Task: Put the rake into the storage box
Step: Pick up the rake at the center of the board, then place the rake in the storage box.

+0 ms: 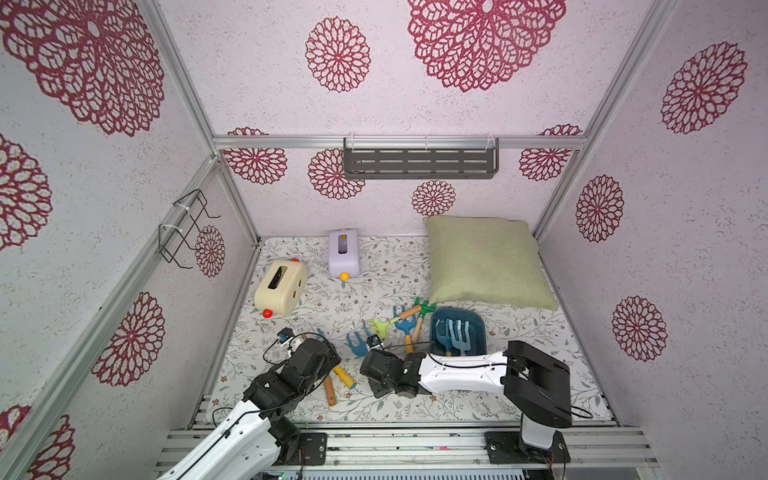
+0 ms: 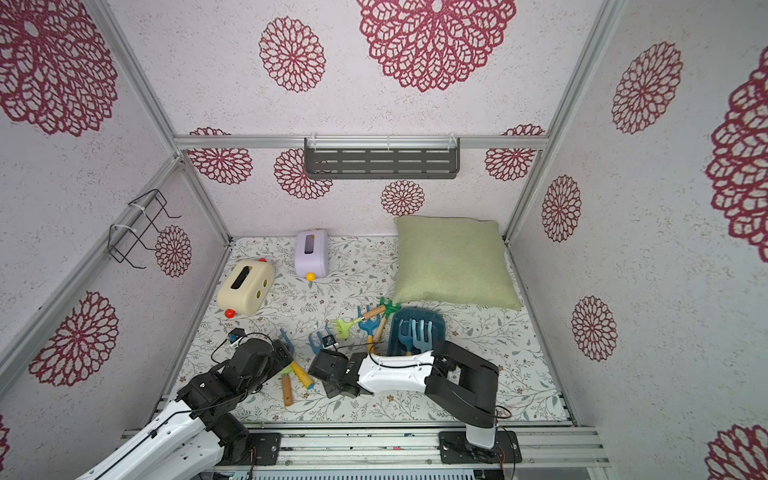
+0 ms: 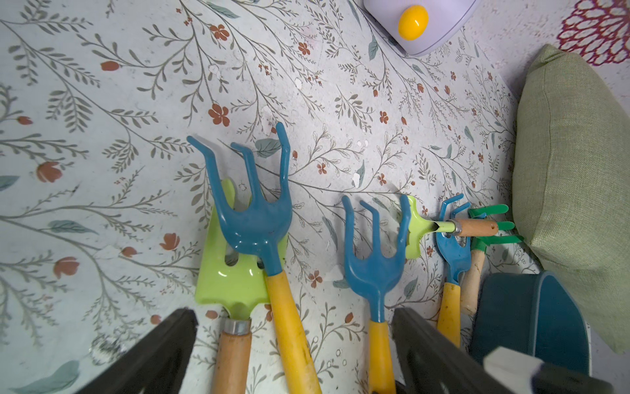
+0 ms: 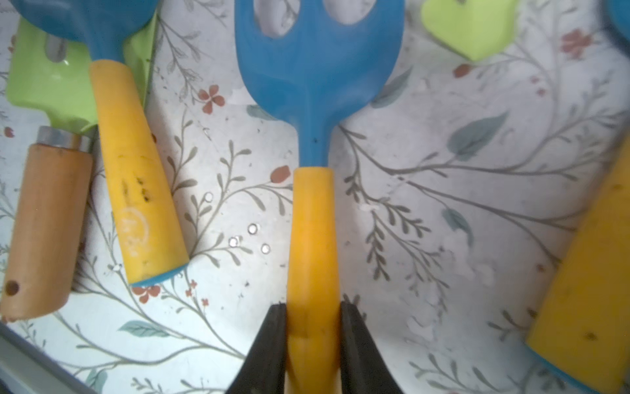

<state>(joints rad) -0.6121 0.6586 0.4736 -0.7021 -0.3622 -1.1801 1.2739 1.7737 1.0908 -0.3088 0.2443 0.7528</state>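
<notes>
Tightly between right jaws: rake [image 4: 312,204] handle.

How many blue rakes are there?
5. Two blue rakes lie in the storage box. The right gripper is shut on one. One lies under the left arm, one beside the box. The arms may hide others.

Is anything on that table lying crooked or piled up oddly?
Yes: one blue rake lies atop a lime-green shovel, and near the cushion a lime rake lies crosswise over a second blue rake.
</notes>
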